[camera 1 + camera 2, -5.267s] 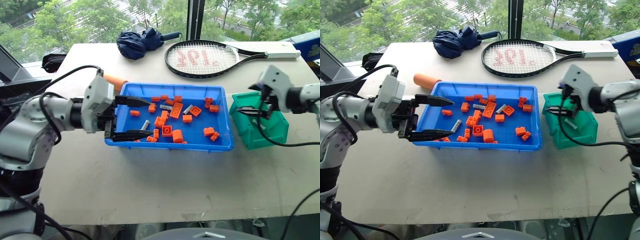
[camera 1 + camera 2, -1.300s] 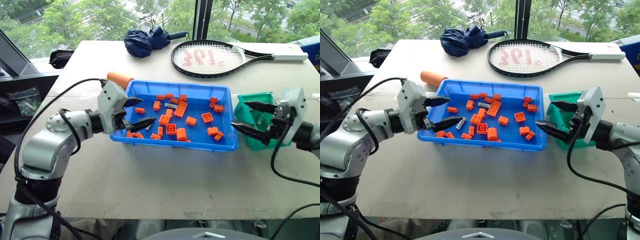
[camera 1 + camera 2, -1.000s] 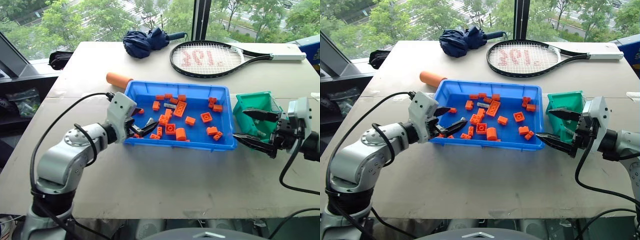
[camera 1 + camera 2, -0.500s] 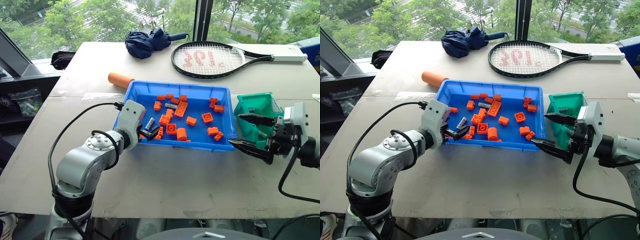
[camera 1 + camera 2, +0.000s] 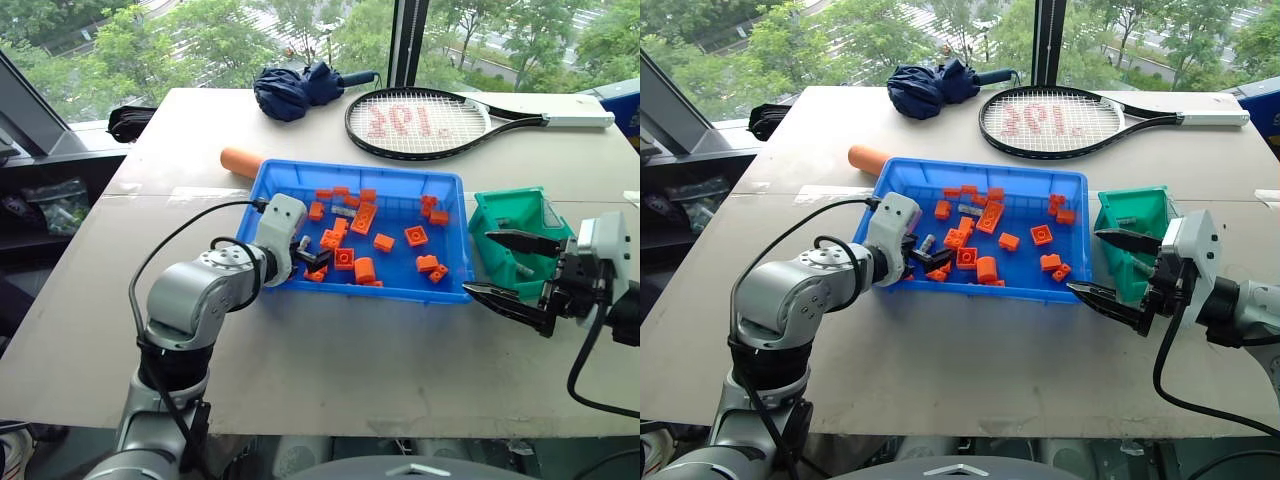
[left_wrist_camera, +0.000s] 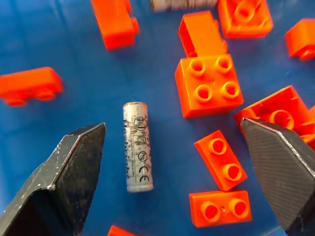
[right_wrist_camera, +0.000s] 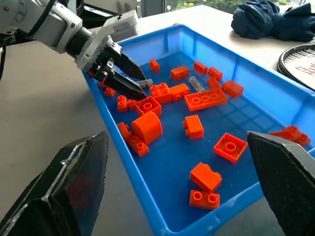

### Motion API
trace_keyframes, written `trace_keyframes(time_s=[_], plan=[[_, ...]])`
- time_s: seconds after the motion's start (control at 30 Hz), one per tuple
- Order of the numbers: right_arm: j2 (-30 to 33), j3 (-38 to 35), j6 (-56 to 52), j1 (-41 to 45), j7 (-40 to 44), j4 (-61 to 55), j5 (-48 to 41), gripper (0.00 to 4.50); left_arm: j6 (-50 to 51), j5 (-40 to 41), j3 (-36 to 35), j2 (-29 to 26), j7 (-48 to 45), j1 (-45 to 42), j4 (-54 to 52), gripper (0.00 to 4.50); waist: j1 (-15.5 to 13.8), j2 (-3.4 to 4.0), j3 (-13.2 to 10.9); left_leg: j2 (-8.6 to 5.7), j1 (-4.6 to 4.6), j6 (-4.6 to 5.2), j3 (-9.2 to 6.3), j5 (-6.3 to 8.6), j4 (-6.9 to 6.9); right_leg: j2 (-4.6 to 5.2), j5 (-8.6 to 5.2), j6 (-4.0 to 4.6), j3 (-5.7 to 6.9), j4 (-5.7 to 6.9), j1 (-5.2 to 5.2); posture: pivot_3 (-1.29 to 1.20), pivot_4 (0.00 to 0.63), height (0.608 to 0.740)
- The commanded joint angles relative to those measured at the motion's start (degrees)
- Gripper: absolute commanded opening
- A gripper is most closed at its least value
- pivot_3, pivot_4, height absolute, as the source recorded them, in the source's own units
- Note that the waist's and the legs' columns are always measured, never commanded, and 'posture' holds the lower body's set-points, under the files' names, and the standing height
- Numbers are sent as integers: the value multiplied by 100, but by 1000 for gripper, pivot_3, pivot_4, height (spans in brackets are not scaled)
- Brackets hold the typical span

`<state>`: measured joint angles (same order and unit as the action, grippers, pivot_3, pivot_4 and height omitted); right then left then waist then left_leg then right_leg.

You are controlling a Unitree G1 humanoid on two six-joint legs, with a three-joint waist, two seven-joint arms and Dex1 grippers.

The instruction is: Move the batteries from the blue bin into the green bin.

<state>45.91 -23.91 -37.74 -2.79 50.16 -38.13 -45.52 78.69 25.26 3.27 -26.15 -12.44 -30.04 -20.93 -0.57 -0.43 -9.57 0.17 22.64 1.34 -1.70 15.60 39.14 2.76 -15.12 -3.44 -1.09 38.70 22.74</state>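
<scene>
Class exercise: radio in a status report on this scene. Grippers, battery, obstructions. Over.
Left gripper open, straddling a battery in the blue bin. Right gripper open by green bin. Orange bricks crowd close. Over.

A silver battery [image 6: 137, 146] lies flat on the blue bin [image 6: 59, 39] floor between the spread black fingers [image 6: 74, 177] of the left gripper [image 6: 177, 167], touching neither. Orange bricks [image 6: 209, 84] lie scattered around it, and another battery [image 6: 183, 4] lies beyond them.

Beige table [image 5: 330, 370] by a window [image 5: 200, 40] with green trees, daylight throughout.
</scene>
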Motion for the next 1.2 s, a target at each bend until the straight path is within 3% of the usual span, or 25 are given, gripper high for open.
trace_keyframes(time_s=[0.03,0.3,0.63,0.87,1.03,1.2], plan=[[33,-249,163,-51,-111,-261,-91,4479,223,-114,160,-40,-50,-90,289,4500,3,0,0,1,0,0,0,0,0,0,0,0,0,-2,0,0,150,740],[-32,-143,363,-78,-270,-244,39,4479,189,-117,508,-192,-442,-324,608,4500,-7,0,0,2,2,0,1,0,-3,1,0,0,-1,-9,0,0,150,740],[-47,-117,561,-64,-356,-152,103,4500,194,-205,434,-174,-582,-453,810,18,-13,0,0,2,2,0,1,0,-3,2,0,-1,-1,-10,-1,0,150,740],[-45,-385,584,-323,-328,-105,116,4500,-334,-278,650,-821,-1090,-1113,324,20,-11,-12,-9,2,10,0,-5,0,-3,1,0,0,3,-11,4,0,150,740],[-34,-794,590,-731,-309,-162,56,4500,-748,-164,779,-535,-1538,-1986,587,20,-69,-19,-13,-6,33,0,-18,0,0,12,1,-2,24,-31,0,0,150,740],[-114,-1010,629,-950,-418,-251,66,4500,-2177,-634,1638,44,-2339,-2584,1993,20,-23,-17,-13,-7,25,0,-10,0,-1,8,1,-3,14,-38,-2,0,150,740]])
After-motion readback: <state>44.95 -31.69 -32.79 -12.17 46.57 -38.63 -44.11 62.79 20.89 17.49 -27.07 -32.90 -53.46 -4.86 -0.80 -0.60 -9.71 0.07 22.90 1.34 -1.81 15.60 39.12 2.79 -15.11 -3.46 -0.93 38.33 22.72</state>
